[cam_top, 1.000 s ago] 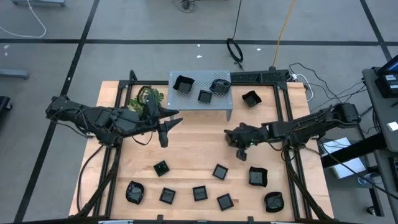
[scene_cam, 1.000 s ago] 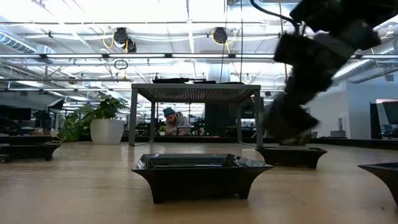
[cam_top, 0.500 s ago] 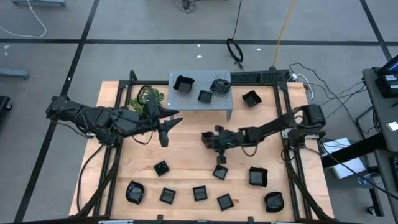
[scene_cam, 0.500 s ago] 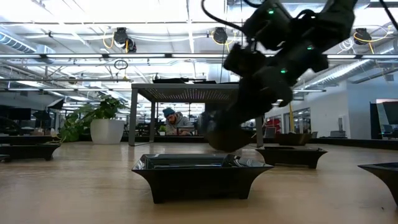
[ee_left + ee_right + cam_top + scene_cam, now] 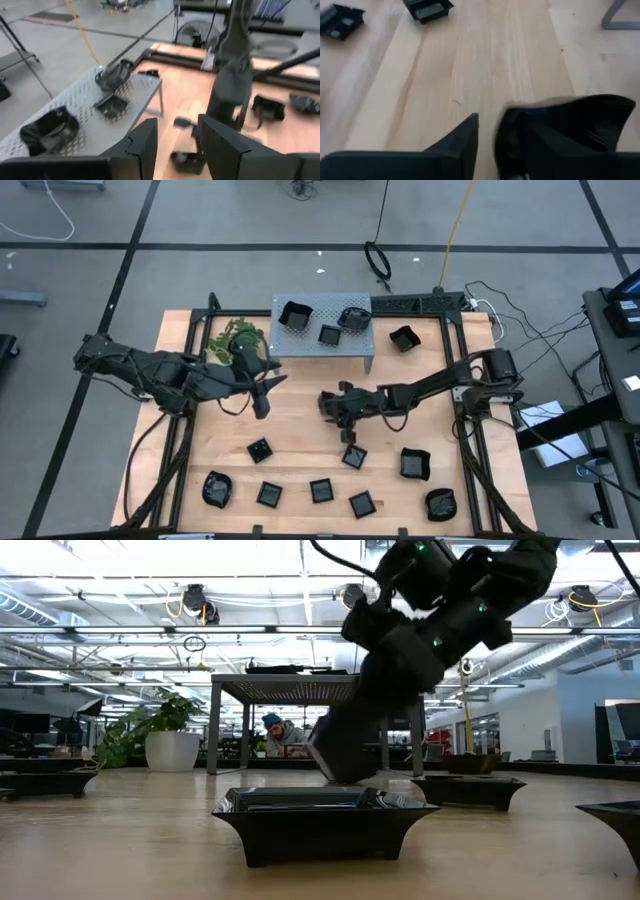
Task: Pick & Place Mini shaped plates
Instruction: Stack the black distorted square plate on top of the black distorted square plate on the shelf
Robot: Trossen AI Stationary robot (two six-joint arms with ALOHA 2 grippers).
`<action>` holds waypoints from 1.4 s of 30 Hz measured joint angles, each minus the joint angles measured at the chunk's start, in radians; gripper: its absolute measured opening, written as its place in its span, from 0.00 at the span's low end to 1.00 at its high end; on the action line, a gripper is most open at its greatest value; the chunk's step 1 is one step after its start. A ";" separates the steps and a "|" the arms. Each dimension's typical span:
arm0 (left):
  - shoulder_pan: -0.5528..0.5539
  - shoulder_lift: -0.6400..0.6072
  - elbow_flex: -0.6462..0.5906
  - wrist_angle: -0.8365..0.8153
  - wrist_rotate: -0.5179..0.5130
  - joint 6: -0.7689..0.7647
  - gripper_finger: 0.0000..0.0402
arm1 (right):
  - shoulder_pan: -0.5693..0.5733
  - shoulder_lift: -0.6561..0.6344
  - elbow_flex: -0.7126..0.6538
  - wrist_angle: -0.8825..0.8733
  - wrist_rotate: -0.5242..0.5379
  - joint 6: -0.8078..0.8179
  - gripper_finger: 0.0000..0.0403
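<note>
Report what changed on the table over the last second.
The right gripper swung from the table's right side toward the middle and now hangs in front of the grey stand. It carries a black plate. The left gripper barely shifted, jaws open and empty. The mini plates on the table and those on the stand stayed put.

Setting: robotics lab in an open industrial hall.

Wooden worktop (image 5: 310, 420) in a black frame stands on grey concrete floor (image 5: 200, 240) crossed by dark lines, loose cables (image 5: 380, 260) trailing over it. Low view: exposed ceiling ducts (image 5: 120, 635), strip lighting, potted plant (image 5: 165, 745), a person seated at a desk (image 5: 280, 735) far behind.
</note>
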State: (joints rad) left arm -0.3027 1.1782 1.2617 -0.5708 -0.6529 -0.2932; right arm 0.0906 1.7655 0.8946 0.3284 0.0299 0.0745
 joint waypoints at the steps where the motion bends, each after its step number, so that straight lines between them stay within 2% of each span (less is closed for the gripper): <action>1: 0.000 0.000 0.000 -0.020 0.000 -0.001 0.36 | 0.000 -0.017 -0.001 -0.014 -0.001 0.021 0.32; 7: 0.001 0.000 -0.008 -0.126 0.053 0.002 0.36 | 0.000 -0.144 -0.002 -0.046 -0.004 0.124 0.40; 14: 0.005 0.000 -0.070 -0.143 0.077 0.026 0.36 | 0.000 -0.342 -0.002 -0.119 0.003 0.127 0.39; 18: 0.021 0.000 -0.144 -0.112 0.125 0.025 0.36 | 0.000 -0.448 -0.002 -0.160 0.079 0.122 0.39; 23: 0.058 0.000 -0.288 0.066 0.165 0.063 0.36 | -0.018 -0.557 -0.002 -0.190 0.146 0.094 0.39; 31: 0.127 0.037 -0.506 0.572 0.187 0.258 0.36 | -0.051 -0.681 -0.002 -0.192 0.153 0.111 0.39; 38: 0.153 0.217 -0.518 0.745 0.345 0.239 0.36 | -0.013 -0.755 -0.001 -0.266 0.149 0.149 0.39; 42: 0.153 0.334 -0.509 0.814 0.400 0.259 0.36 | 0.010 -0.774 -0.002 -0.328 0.150 0.150 0.39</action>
State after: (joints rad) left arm -0.1501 1.5126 0.7526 0.2435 -0.2526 -0.0344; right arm 0.1009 0.9915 0.8928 0.0002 0.1795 0.2241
